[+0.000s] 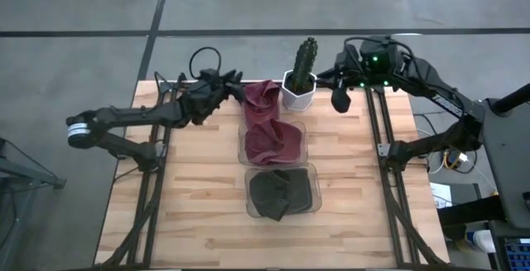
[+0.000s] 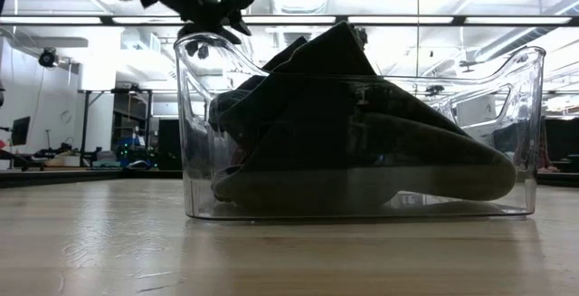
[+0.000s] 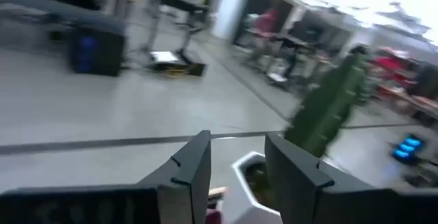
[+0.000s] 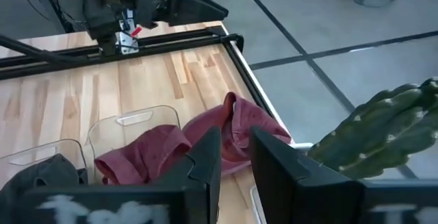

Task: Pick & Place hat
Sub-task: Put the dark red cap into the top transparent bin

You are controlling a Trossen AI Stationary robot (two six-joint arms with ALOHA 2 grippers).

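Red hat (image 1: 267,122) lies lengthwise from bin (image 1: 302,130) toward cactus (image 1: 307,55).

A dark red hat (image 1: 267,130) lies crumpled and half spilled out of the far clear bin (image 1: 301,132) in front of me, one end draped over the bin's far rim onto the wood. A dark grey hat (image 1: 280,192) sits bunched inside the near clear bin (image 1: 315,190).
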